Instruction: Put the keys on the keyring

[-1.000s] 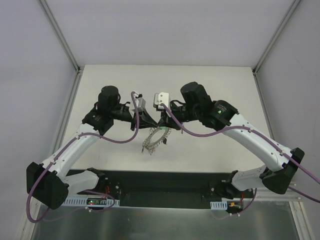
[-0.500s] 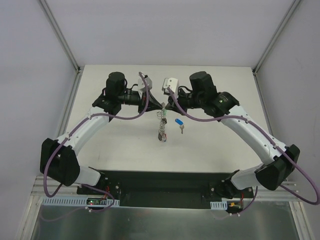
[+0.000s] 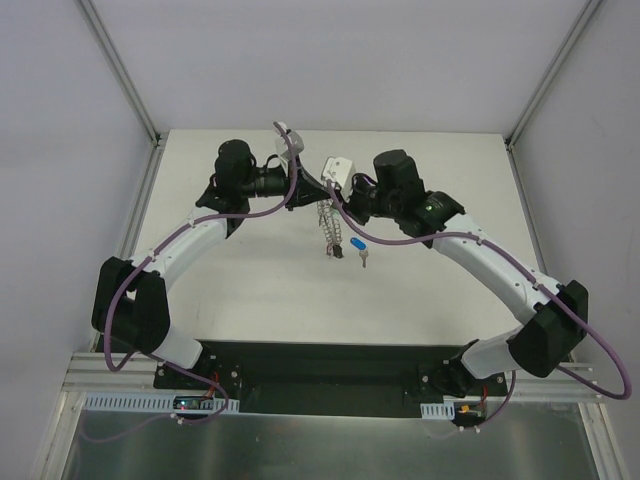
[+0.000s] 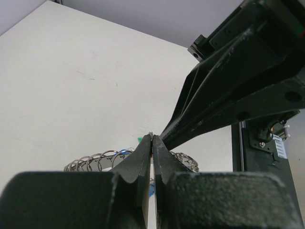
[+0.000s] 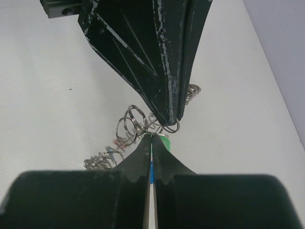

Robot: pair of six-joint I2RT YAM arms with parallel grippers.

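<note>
Tabletop (image 3: 250, 290), off-white, grey-walled, lies beneath left tool (image 4: 152, 143) and right tool (image 5: 151, 140) gripping keyring (image 3: 326, 225)

An off-white, matte, rectangular surface (image 3: 230, 280) is seen, bordered at the back and sides by pale grey walls (image 3: 60, 150). A small silver metal key with a bright blue oval plastic tag (image 3: 359, 245) is laid flat directly on it. The key is found just beside the right end effector (image 3: 330, 204), on the side toward the arm bases and away from the left end effector (image 3: 314, 198). The tag is turned toward the end effectors, the metal blade away from them. Whether the lower end of the large silvery-grey metal ring (image 3: 328, 228) hung between the two end effectors touches the surface cannot be told. A few faint dark specks (image 4: 116, 85) are seen on the bare surface in the left wrist view.
</note>
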